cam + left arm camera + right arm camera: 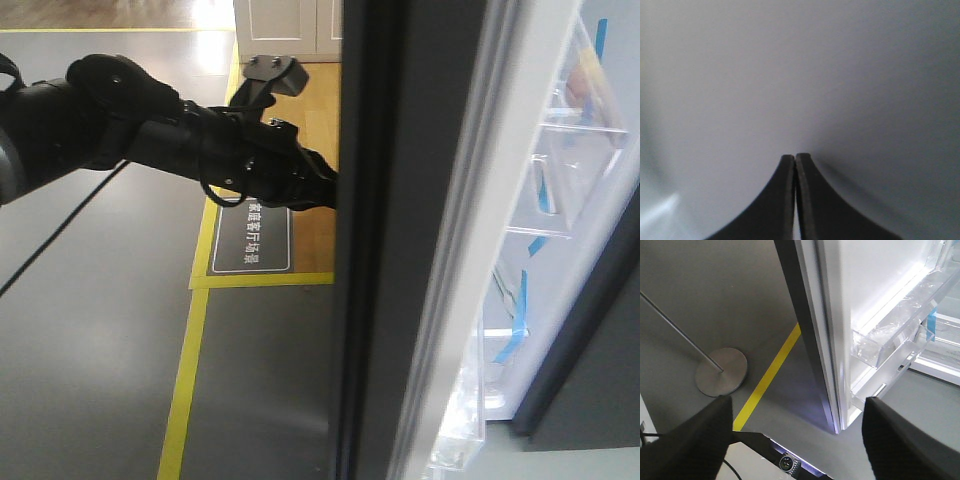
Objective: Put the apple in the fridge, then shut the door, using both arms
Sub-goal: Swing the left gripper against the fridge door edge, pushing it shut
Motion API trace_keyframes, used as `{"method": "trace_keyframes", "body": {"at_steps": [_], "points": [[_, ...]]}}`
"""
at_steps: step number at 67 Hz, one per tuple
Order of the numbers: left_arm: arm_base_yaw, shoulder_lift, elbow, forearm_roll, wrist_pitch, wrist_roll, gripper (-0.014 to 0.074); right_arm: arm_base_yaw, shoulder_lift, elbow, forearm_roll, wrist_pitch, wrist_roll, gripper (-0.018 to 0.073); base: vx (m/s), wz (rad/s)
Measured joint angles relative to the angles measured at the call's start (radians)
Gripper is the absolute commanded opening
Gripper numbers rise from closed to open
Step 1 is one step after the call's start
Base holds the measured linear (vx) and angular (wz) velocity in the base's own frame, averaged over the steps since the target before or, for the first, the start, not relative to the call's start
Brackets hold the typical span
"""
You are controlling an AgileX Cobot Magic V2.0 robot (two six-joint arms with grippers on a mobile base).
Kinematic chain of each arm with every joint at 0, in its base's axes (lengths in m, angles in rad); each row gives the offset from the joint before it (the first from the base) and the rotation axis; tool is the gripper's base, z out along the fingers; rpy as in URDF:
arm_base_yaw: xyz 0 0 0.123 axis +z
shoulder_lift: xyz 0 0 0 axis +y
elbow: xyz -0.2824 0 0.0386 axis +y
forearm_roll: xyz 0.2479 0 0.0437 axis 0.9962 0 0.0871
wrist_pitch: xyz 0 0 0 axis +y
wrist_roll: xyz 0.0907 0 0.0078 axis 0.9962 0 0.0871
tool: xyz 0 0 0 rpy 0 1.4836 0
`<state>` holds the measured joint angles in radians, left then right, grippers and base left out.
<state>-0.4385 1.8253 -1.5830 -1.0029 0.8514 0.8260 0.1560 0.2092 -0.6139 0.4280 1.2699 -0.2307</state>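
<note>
The door (pixel 400 240) stands edge-on, dark grey outside, with clear bins (pixel 585 150) on its white inner side. My left arm reaches in from the left, and my left gripper (pixel 326 190) meets the door's outer face. In the left wrist view the left gripper (pixel 795 158) is shut and empty, its tips close to that flat grey door (pixel 800 75). My right gripper (pixel 798 401) hangs wide open and empty above the floor, near the door's lower edge (pixel 832 390). The fridge (pixel 590 350) shows white inside with blue tape. A reddish blur shows behind the bins; I cannot tell whether it is the apple.
A yellow floor line (pixel 185 380) runs along the grey floor left of the door. A round metal stand base (pixel 721 372) with a slanted pole sits on the floor at the left. My own base edge (pixel 785 462) lies under the right gripper.
</note>
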Motion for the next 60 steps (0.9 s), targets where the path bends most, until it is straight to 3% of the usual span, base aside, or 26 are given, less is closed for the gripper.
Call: {"method": "trace_keyframes", "body": {"at_steps": [22, 41, 53, 60], "points": [[-0.103, 0.000, 0.000, -0.083, -0.107, 0.099, -0.0006, 0.000, 0.000, 0.000, 0.000, 0.000, 0.000, 0.0517, 0.00, 0.00], [-0.191, 0.000, 0.000, -0.163, -0.130, 0.183, -0.0006, 0.000, 0.000, 0.000, 0.000, 0.000, 0.000, 0.0517, 0.00, 0.00], [-0.197, 0.000, 0.000, -0.156, -0.116, 0.188, -0.0006, 0.000, 0.000, 0.000, 0.000, 0.000, 0.000, 0.0517, 0.00, 0.00], [-0.197, -0.013, 0.000, -0.069, -0.115, 0.131, -0.0006, 0.000, 0.000, 0.000, 0.000, 0.000, 0.000, 0.0517, 0.00, 0.00]]}}
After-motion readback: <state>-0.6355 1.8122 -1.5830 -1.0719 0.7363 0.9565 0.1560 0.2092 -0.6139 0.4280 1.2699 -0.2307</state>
